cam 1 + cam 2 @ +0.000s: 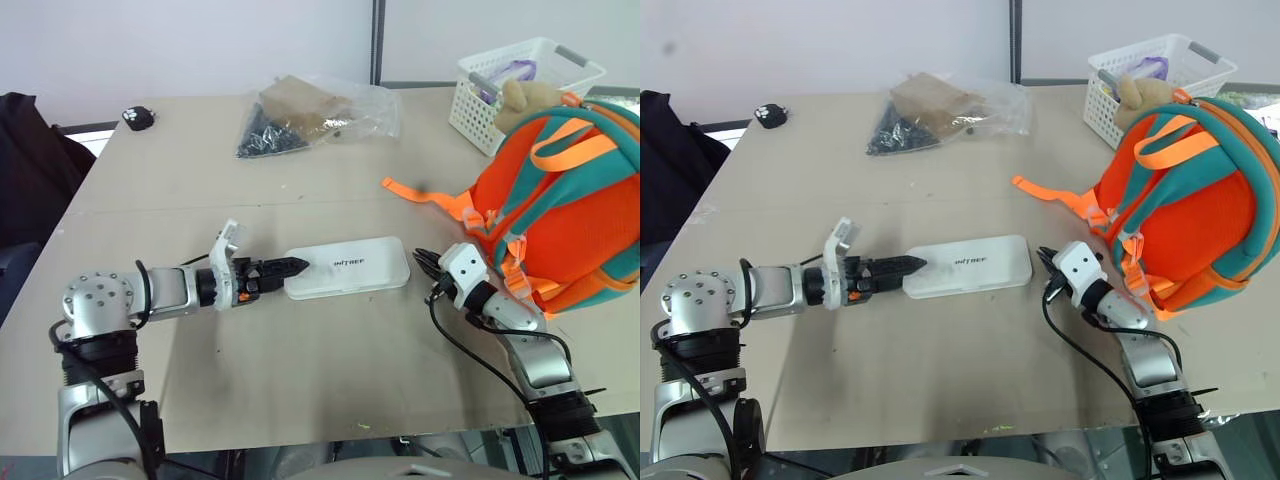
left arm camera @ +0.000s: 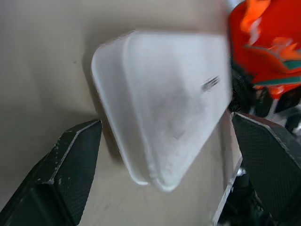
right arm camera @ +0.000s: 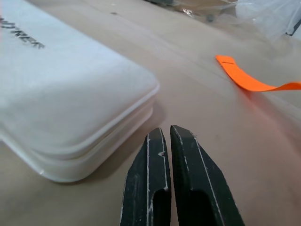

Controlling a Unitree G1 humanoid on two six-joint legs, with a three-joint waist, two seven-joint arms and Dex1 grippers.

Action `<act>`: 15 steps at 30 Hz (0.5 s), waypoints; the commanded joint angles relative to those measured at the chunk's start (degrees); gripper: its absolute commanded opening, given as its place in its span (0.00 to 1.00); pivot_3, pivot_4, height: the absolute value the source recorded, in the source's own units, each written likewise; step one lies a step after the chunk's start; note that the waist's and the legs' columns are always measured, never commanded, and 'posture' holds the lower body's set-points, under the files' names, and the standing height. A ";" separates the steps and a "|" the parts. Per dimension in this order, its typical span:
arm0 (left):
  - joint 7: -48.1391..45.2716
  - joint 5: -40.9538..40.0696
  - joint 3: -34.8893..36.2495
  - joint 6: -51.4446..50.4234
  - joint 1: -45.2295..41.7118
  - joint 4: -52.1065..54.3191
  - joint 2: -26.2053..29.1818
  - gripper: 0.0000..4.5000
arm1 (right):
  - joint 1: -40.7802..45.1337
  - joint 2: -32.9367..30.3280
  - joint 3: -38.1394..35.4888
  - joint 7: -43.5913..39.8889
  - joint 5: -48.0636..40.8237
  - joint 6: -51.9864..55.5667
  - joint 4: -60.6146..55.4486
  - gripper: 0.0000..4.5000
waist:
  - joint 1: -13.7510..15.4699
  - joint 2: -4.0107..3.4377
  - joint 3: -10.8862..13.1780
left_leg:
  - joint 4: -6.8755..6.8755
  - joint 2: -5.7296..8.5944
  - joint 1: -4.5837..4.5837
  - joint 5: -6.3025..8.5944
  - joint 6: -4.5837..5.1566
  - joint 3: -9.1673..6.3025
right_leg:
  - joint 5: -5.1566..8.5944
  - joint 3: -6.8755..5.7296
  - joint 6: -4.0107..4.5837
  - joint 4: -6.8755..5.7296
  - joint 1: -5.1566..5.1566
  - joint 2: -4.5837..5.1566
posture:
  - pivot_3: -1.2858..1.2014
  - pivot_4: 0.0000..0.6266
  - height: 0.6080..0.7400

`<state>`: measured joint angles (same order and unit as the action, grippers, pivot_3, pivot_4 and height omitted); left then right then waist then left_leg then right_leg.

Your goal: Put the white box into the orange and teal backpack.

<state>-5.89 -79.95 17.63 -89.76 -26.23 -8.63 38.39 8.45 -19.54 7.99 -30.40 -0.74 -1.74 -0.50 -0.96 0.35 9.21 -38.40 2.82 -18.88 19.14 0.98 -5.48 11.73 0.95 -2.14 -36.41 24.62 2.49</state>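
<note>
The white box [image 1: 348,267] lies flat on the table's middle, dark lettering on its lid. My left gripper [image 1: 290,267] is at the box's left end. In the left wrist view it is open, with one black finger [image 2: 70,165] on each side of that end of the white box [image 2: 164,103]. My right gripper [image 1: 423,259] sits on the table just off the box's right end and is shut, its two fingers [image 3: 153,169] pressed together with nothing between them. The orange and teal backpack [image 1: 575,200] stands at the right, just beyond my right gripper.
An orange strap [image 1: 420,190] from the backpack trails across the table toward the middle. A tan plush toy [image 1: 520,100] sits in a white slotted basket [image 1: 500,90] behind the backpack. A clear plastic bag [image 1: 310,115] and a small black object [image 1: 138,117] lie at the far side.
</note>
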 commanded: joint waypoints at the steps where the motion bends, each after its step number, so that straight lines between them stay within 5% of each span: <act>1: 1.66 0.85 -4.88 -2.74 0.19 -2.85 0.61 1.00 | 0.46 0.85 0.56 1.37 1.22 -2.56 -0.81 0.01 | -0.05 -0.06 -0.03 | 0.00 0.01 0.03 -0.01 -0.01 0.04 | 0.00 0.05 0.00 -0.04 0.01 0.01 | 0.52 0.24 1.00; 15: 7.32 3.24 -1.22 -2.74 -3.79 -12.65 -11.78 1.00 | 2.33 3.01 3.51 0.69 2.80 -5.18 2.63 0.01 | 1.77 -0.42 -0.83 | -0.13 0.47 0.27 -0.21 -0.28 -0.42 | 0.01 -0.08 -0.03 -0.37 -0.35 0.27 | 0.52 0.24 1.00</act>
<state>0.28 -78.71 19.52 -90.58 -32.25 -19.27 29.85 9.58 -17.00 10.80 -28.94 2.62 -5.28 3.25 0.81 -0.07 8.38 -38.53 3.32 -18.61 18.93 0.70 -5.91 11.74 0.85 -2.18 -36.77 24.27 2.76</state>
